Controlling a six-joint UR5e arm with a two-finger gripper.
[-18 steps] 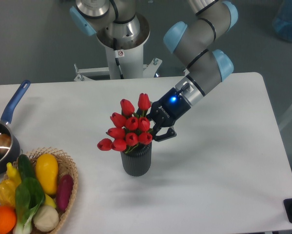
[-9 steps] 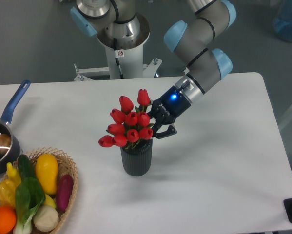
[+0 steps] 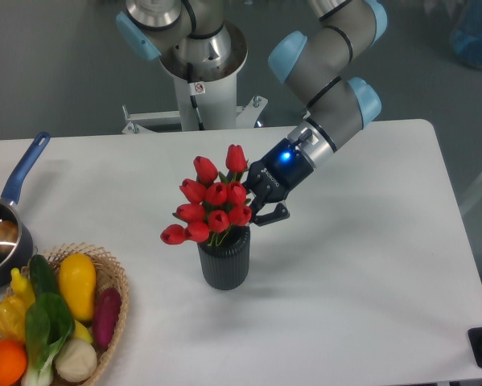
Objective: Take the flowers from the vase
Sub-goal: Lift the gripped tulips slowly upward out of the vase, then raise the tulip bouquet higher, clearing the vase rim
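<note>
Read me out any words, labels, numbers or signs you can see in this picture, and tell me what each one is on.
Nothing can be read as text.
Small red-and-white round sticker on the robot's white base column: a sign, too small to make out.
Pale lettering along the black gripper body: too blurred to read.
Flowers, vase, saucepan, basket: no text.

White table bearing ribbed vase, wicker basket and saucepan
</note>
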